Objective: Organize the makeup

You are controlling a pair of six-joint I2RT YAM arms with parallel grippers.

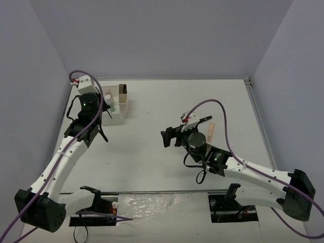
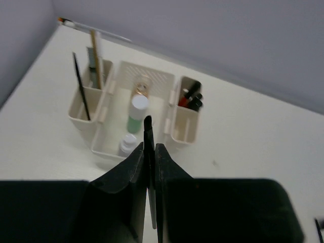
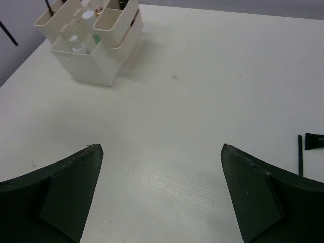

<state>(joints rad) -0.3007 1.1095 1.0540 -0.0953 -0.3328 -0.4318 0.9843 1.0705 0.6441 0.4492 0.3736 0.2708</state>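
Note:
The makeup box (image 2: 144,76) holds an amber bottle (image 2: 142,86), a green bottle (image 2: 135,115) and a white bottle (image 2: 127,145) in its middle bay. Black and tan sticks (image 2: 93,55) stand in its left bay, red and black tubes (image 2: 191,98) in its right bay. My left gripper (image 2: 149,148) is shut on a thin black pencil (image 2: 147,126), just short of the box (image 1: 115,104). My right gripper (image 3: 161,149) stands wide open over bare table at mid-table (image 1: 169,135). Behind it lie a tan tube (image 1: 211,130) and a black pencil (image 1: 203,120).
Two dark sticks (image 3: 306,147) lie at the right edge of the right wrist view. Grey walls close in the table at the back and both sides. Two cut-outs (image 1: 96,208) with fittings sit at the near edge by the arm bases.

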